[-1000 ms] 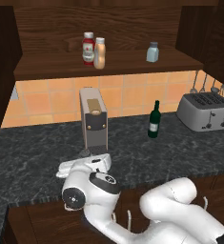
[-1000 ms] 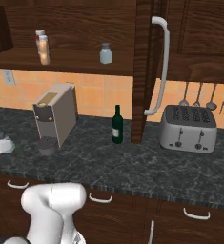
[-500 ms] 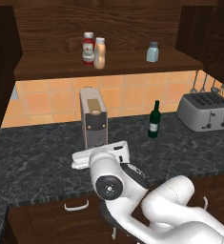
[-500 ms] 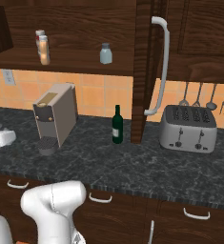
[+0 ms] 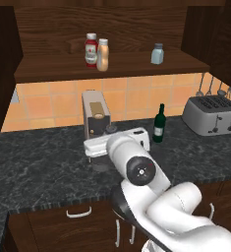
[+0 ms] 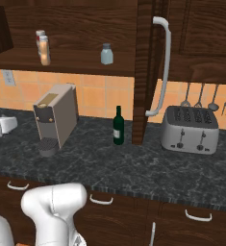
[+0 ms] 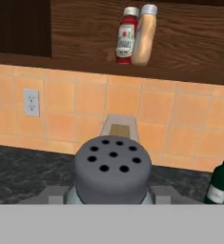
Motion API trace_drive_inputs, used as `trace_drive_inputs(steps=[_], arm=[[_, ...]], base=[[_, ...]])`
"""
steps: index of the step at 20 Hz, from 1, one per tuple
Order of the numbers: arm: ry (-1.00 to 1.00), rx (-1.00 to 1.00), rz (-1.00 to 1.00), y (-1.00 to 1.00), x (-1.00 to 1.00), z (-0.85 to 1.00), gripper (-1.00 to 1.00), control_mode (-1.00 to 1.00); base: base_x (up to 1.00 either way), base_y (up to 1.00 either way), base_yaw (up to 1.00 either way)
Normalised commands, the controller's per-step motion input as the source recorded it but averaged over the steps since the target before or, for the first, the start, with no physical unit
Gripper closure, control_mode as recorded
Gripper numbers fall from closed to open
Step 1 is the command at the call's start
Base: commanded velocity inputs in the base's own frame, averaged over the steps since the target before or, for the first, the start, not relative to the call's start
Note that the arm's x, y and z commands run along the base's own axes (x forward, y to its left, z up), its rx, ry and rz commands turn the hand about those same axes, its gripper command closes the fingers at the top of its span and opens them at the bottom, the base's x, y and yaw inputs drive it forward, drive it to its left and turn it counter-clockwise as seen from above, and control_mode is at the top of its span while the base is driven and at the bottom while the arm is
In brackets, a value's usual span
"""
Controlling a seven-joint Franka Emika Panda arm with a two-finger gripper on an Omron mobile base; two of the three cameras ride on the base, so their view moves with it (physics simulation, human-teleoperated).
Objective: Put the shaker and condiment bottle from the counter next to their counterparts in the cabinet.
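Three containers stand on the cabinet shelf: a red bottle touching the condiment bottle, and a second shaker well apart to their right. The hand view shows the shaker close up, its holed grey cap between the gripper's jaws, which clamp it. Base views add a coffee machine, wine bottle and toaster on the counter.

shaker body behind its cap
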Motion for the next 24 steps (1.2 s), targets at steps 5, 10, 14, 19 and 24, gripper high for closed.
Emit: trace_drive_inputs(steps=[5, 10, 14, 19, 24], arm=[[0.09, 0.05, 0.0, -0.06, -0.2, 0.86, 1.0, -1.0], [0.04, 0.01, 0.0, -0.07, -0.25, 0.73, 1.0, -1.0], [0.0, 0.0, 0.0, -0.17, -0.38, 0.63, 1.0, -1.0], [0.0, 0.0, 0.0, -0.33, -0.46, 0.63, 1.0, -1.0], [0.0, 0.0, 0.0, -0.39, -0.34, 0.55, 1.0, -1.0]], base=[[0.0, 0.0, 0.0], [0.0, 0.0, 0.0], [0.0, 0.0, 0.0], [0.0, 0.0, 0.0], [0.0, 0.0, 0.0]])
